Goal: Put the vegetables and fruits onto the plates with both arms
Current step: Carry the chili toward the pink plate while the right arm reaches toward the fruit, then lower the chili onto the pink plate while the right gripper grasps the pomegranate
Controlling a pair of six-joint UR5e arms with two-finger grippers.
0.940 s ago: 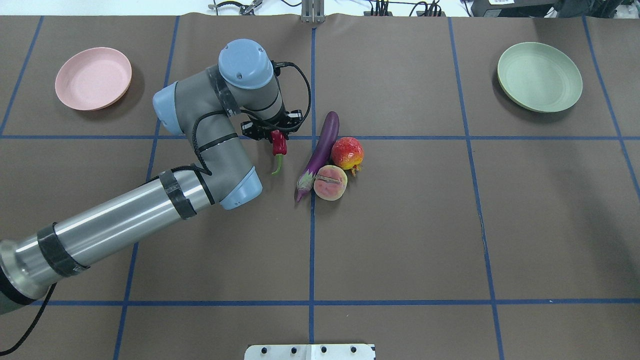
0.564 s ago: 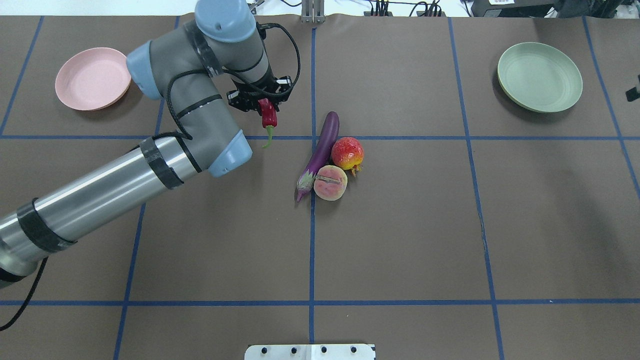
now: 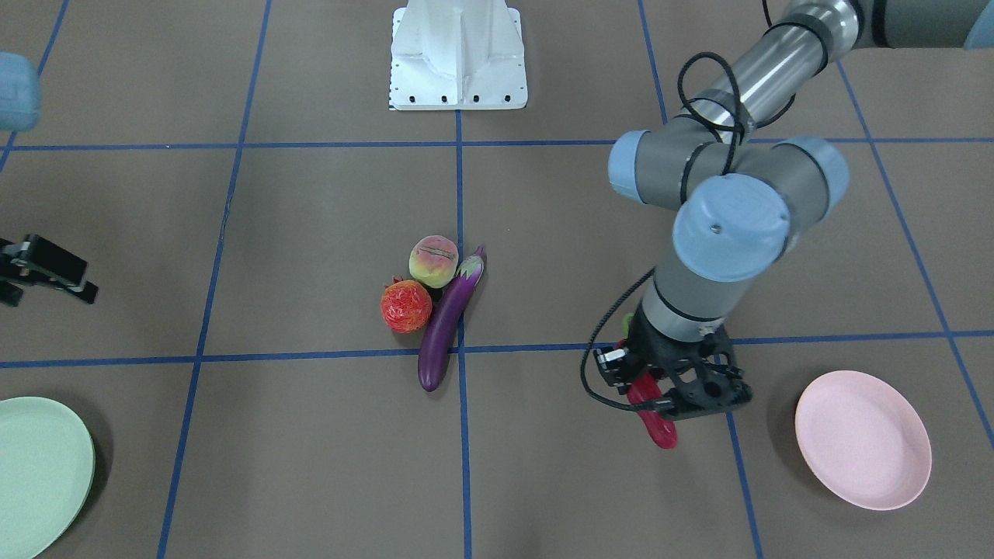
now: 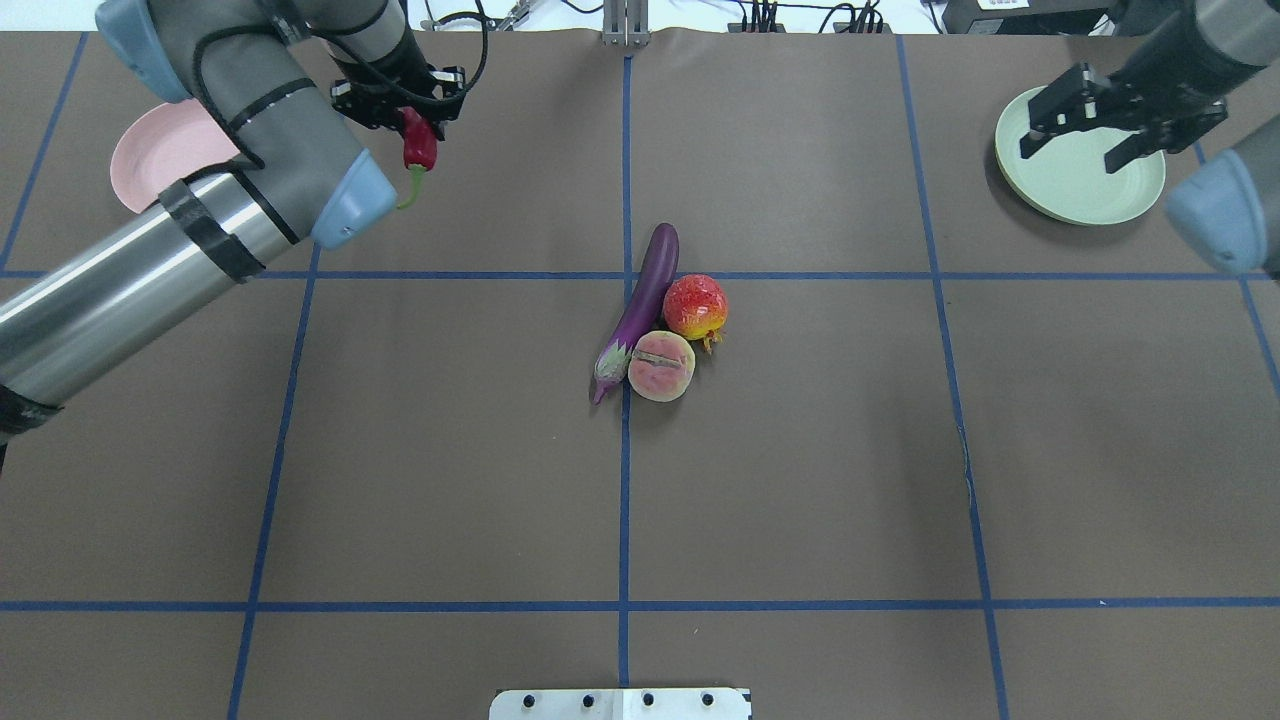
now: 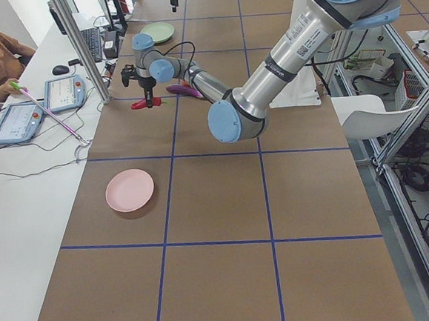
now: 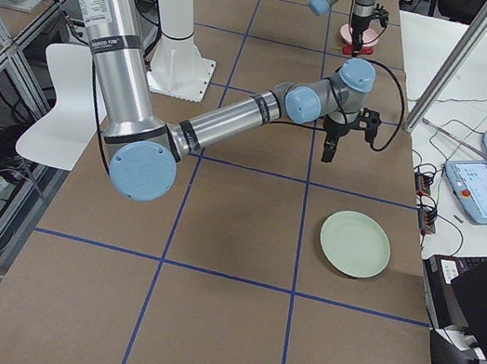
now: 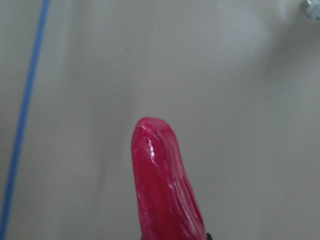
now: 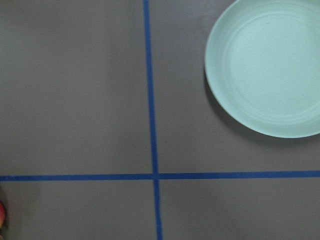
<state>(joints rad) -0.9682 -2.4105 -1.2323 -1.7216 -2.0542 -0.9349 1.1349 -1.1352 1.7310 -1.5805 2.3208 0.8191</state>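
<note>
Left gripper [image 4: 402, 112]: jaws closed on the red chili pepper [image 4: 419, 148], red tip out one side, green stem out the other. Hangs clear of the surface [image 4: 800, 480], near the pink plate [image 4: 150, 170] but not over it.

Right gripper [image 4: 1085, 138]: jaws open, empty, near the mint green plate [image 4: 1065, 203].

Eggplant [image 4: 645, 295], red-orange fruit [image 4: 696, 306] and peach [image 4: 660, 366]: mid-surface, touching one another, on neither plate.

Hazards, as judged:
- Gripped across a tapered, glossy body: liable to pivot or slip under quick travel.
- If released short of the pink plate, lands on bare surface; if released from height, may bounce off the rim.
- Round fruits: prone to rolling on any nudge to the eggplant during pickup.
</note>
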